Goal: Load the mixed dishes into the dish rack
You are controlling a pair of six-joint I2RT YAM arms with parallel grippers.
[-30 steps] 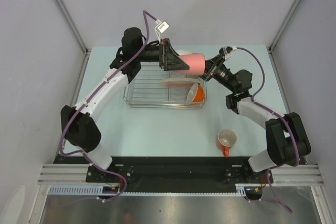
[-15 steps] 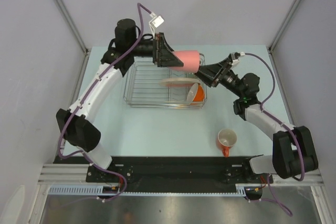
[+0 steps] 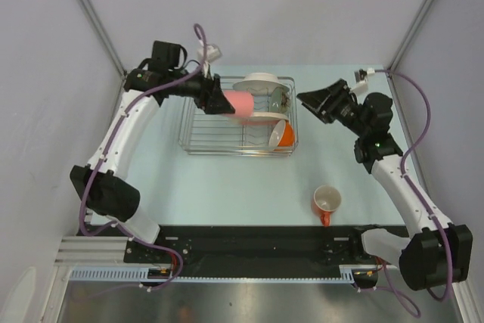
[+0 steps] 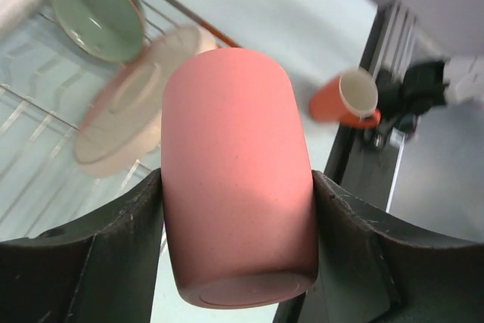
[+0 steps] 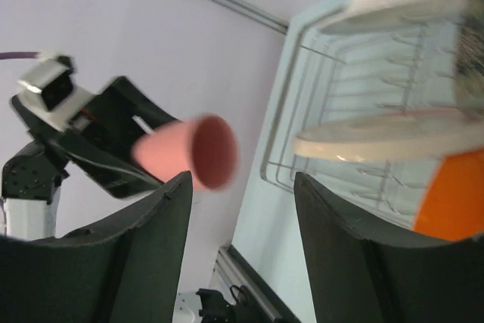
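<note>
My left gripper (image 3: 217, 100) is shut on the pink handleless cup (image 3: 236, 103) and holds it on its side above the silver wire dish rack (image 3: 198, 140). In the left wrist view the cup (image 4: 236, 164) is squeezed between both fingers (image 4: 128, 240). My right gripper (image 3: 311, 100) is open and empty, just right of the rack; its view shows the cup (image 5: 189, 153) apart from it. In the rack stand a white plate (image 3: 255, 81), a cream plate (image 3: 261, 118), an orange bowl (image 3: 284, 135) and a green-lined bowl (image 4: 98, 13). The orange mug (image 3: 327, 202) sits on the table.
The rack's left half (image 3: 208, 122) holds only bare wires and prongs. The mug is near the front right, close to the right arm's base. Grey walls close in the table on both sides and at the back.
The right gripper has let go of the pink cup and drawn back to the right. The left gripper has carried the cup left and down over the rack.
</note>
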